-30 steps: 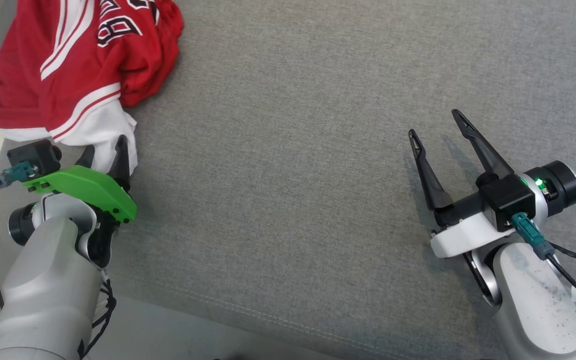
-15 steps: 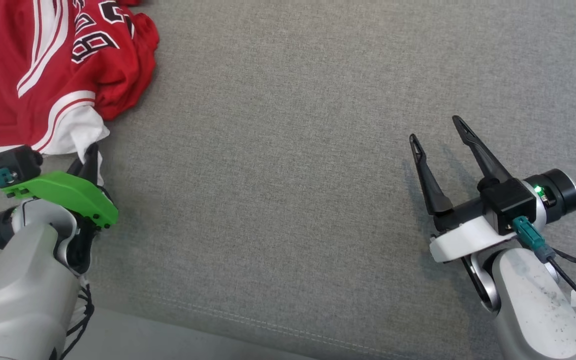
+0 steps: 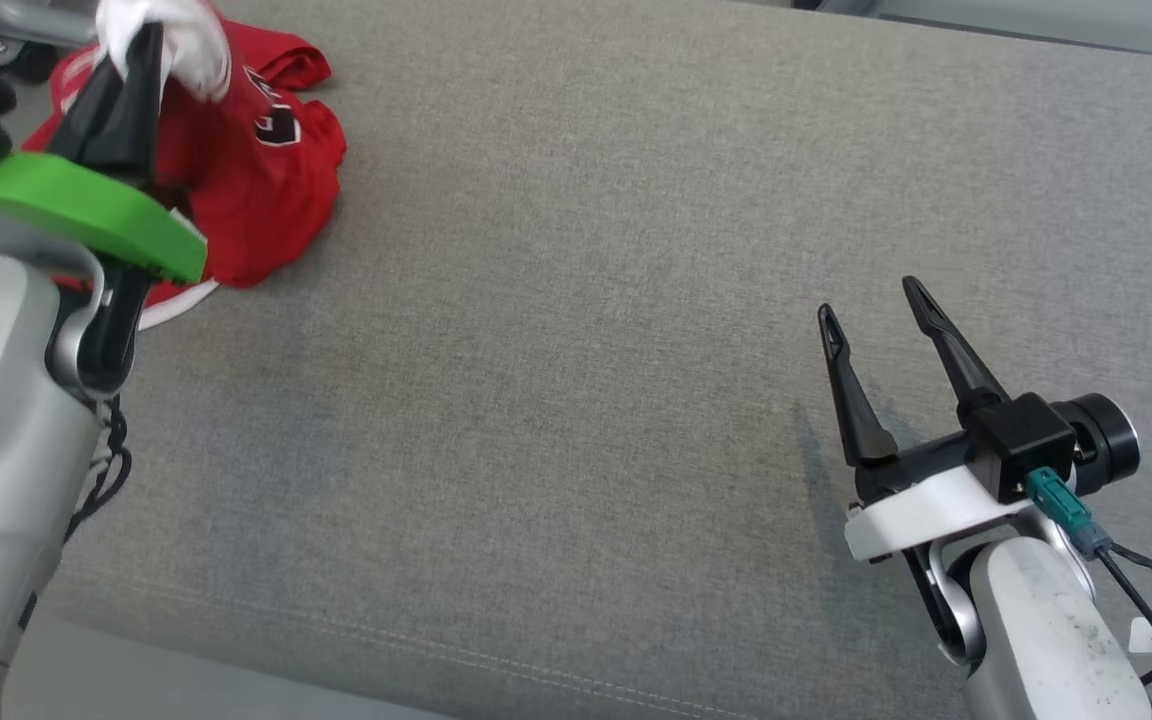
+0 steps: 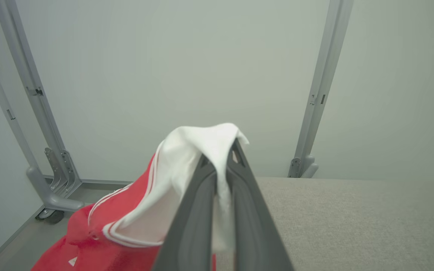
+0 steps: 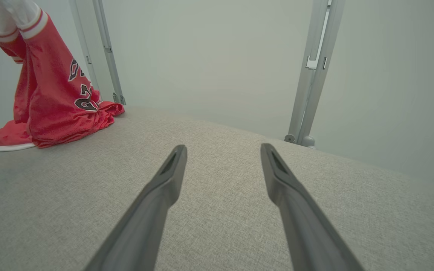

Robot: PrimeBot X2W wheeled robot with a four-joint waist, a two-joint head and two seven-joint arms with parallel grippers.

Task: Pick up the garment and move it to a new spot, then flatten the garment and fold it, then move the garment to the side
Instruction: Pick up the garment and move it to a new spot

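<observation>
The garment (image 3: 256, 170) is a red jersey with white trim and dark numbers, at the far left of the grey padded surface. My left gripper (image 3: 148, 45) is shut on its white edge and holds that edge up in the air. In the left wrist view the white cloth (image 4: 202, 150) drapes over my left gripper (image 4: 220, 150), with the red part hanging below. The right wrist view has the garment (image 5: 57, 98) hanging from above, its lower end resting on the surface. My right gripper (image 3: 871, 300) stands open at the right, its fingers (image 5: 164, 180) holding nothing.
The grey padded surface (image 3: 586, 300) stretches wide between the two arms. Grey metal frame posts (image 5: 311, 71) stand beyond its far edge against a pale wall. The surface's front seam (image 3: 436, 650) runs near the bottom of the head view.
My left gripper closed on the garment's white edge and rose, lifting part of the jersey off the surface. The head camera shifted. The right gripper stayed open.
</observation>
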